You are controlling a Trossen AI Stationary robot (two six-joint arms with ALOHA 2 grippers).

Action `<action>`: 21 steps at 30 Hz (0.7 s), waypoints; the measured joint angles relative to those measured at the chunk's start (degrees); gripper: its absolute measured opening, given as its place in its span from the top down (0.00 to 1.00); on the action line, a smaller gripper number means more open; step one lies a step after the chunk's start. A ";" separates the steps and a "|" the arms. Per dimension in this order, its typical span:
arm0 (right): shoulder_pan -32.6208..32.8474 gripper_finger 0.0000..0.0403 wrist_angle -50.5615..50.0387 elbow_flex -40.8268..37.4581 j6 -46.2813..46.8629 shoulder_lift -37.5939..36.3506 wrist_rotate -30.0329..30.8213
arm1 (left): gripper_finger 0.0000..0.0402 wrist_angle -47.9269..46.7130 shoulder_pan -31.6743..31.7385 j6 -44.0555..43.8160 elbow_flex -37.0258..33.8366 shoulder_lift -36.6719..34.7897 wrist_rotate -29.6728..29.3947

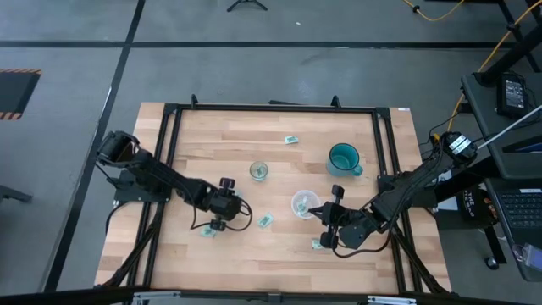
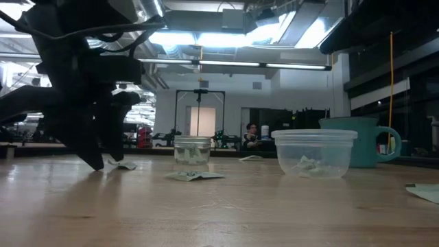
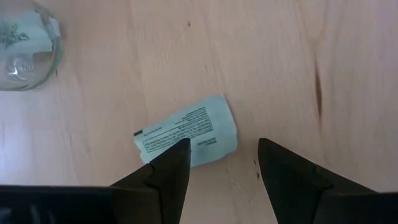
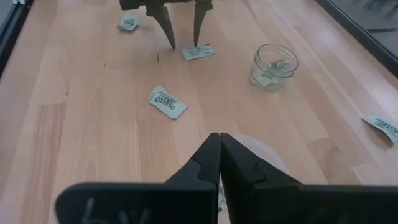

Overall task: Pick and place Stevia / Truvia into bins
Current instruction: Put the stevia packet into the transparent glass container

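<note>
Several light green and white sweetener packets lie flat on the wooden table. My left gripper [image 3: 221, 152] is open and points down, close above the table. One packet [image 3: 186, 130] lies just past its fingertips; whether a fingertip touches its edge, I cannot tell. Another packet [image 1: 265, 220] lies between the two grippers. The glass jar [image 1: 258, 171] and the plastic cup [image 1: 303, 203] each hold packets. My right gripper [image 4: 217, 135] is shut, high above the table beside the plastic cup [image 4: 261, 158], and I see nothing held in it.
A teal mug [image 1: 344, 158] stands toward the far right, behind the cup. More packets lie near the far edge [image 1: 290, 139], near the left gripper [image 1: 207, 232] and under the right arm [image 1: 317, 244]. A black frame [image 1: 169, 127] borders the table.
</note>
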 joint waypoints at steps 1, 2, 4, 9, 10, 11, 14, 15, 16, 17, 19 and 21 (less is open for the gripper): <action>0.00 0.97 0.00 0.00 -0.02 0.00 0.00 | 0.55 0.00 0.26 0.01 0.00 0.00 0.34; 0.00 0.97 -0.02 0.00 -0.02 0.00 0.00 | 0.55 0.00 0.49 0.09 0.00 0.00 0.65; 0.00 0.97 -0.03 0.00 -0.04 0.00 0.00 | 0.55 0.00 1.12 1.19 0.00 -0.04 1.50; 0.00 0.97 -0.04 0.00 -0.06 0.00 0.00 | 0.55 -0.01 2.71 3.02 0.00 -0.07 3.58; 0.00 0.97 -0.04 0.00 -0.06 0.00 0.00 | 0.55 -0.04 3.06 3.07 0.00 -0.07 3.89; 0.00 0.97 -0.04 0.00 0.01 0.00 0.00 | 0.55 -0.07 3.36 3.15 0.00 -0.07 4.29; 0.00 0.97 -0.04 0.00 0.06 0.00 -0.02 | 0.57 -0.15 4.12 4.41 0.00 -0.05 5.73; 0.00 0.97 -0.04 0.00 0.06 0.00 -0.02 | 0.58 -0.14 4.29 4.96 0.00 -0.04 6.11; 0.00 0.97 -0.04 0.00 0.06 0.00 -0.02 | 0.60 -0.13 4.48 5.07 0.00 -0.04 6.43; 0.00 0.97 -0.04 0.00 0.06 0.00 -0.02 | 0.61 -0.13 4.71 5.08 0.00 -0.04 6.69; 0.00 0.97 -0.04 0.00 0.09 0.00 -0.02 | 0.65 -0.13 5.11 5.00 -0.01 -0.02 6.86; 0.00 0.97 -0.03 0.00 0.09 0.00 -0.02 | 0.68 -0.15 5.49 4.74 -0.02 0.00 7.00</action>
